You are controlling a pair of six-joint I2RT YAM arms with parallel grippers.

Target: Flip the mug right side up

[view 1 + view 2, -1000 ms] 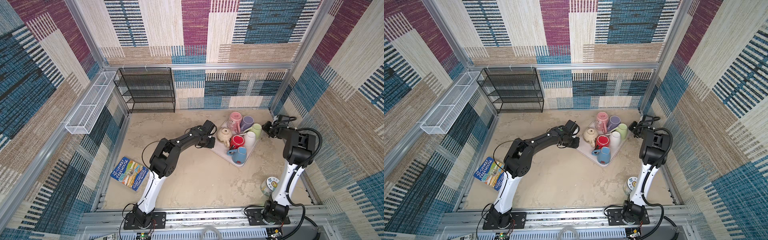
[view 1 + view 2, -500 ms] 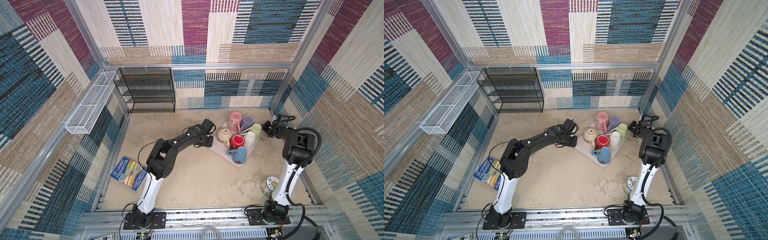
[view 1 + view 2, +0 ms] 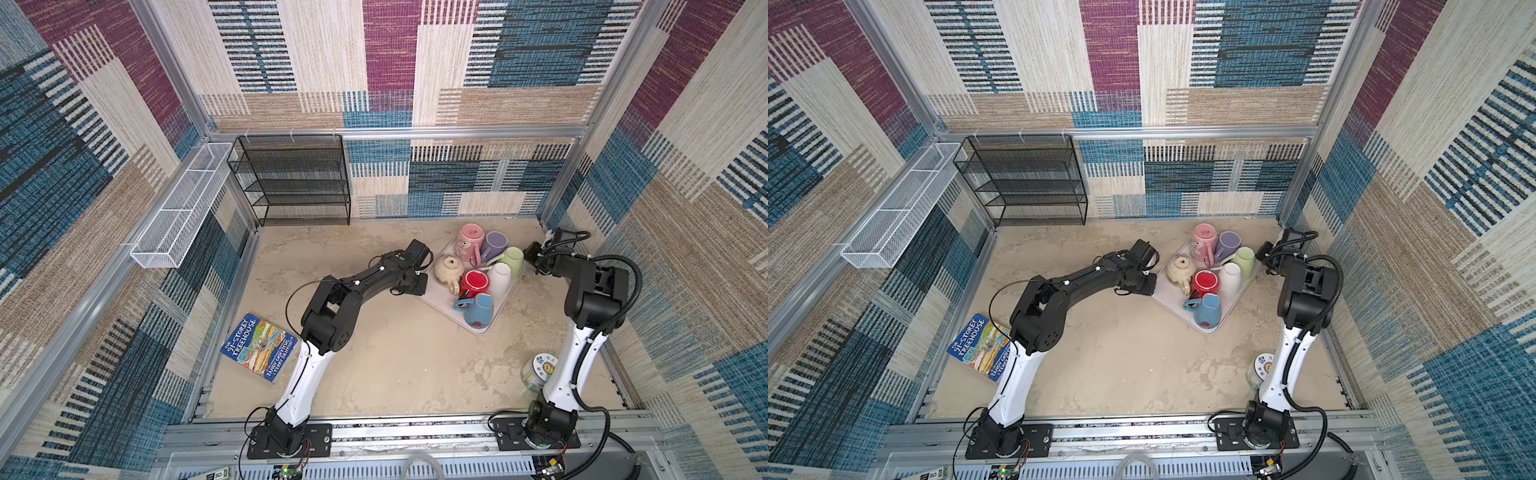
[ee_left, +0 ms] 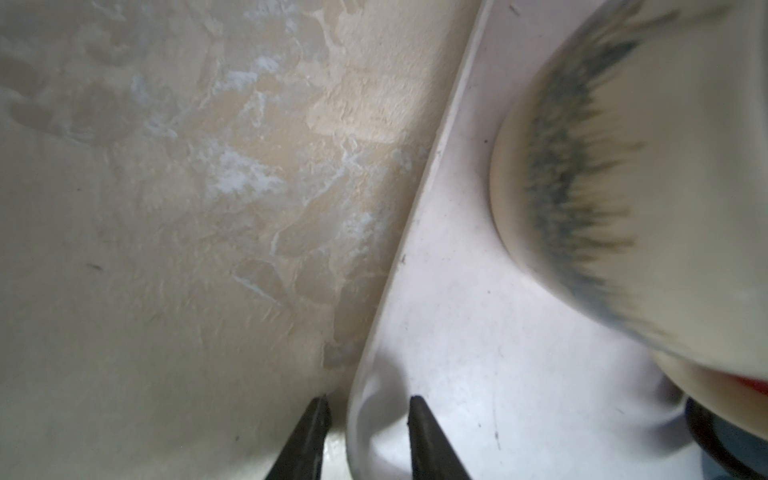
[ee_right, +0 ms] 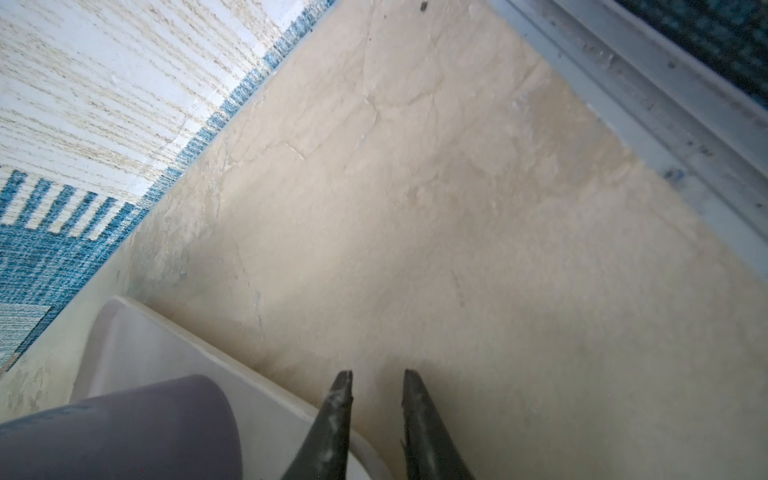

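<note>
Two hands down low, each open just a little: left hand [image 4: 368, 401] with the tray [image 4: 449, 291] rim between its fingers [image 4: 424, 436], right hand [image 5: 376, 376] empty over the worktop [image 5: 457, 208], white mug [image 3: 500, 277] on the tray.

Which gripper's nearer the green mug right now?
Right. The right gripper sits just off the tray edge, beside the green mug. The left gripper is at the tray's opposite edge, by the cream teapot, fingertips straddling the rim.
</note>
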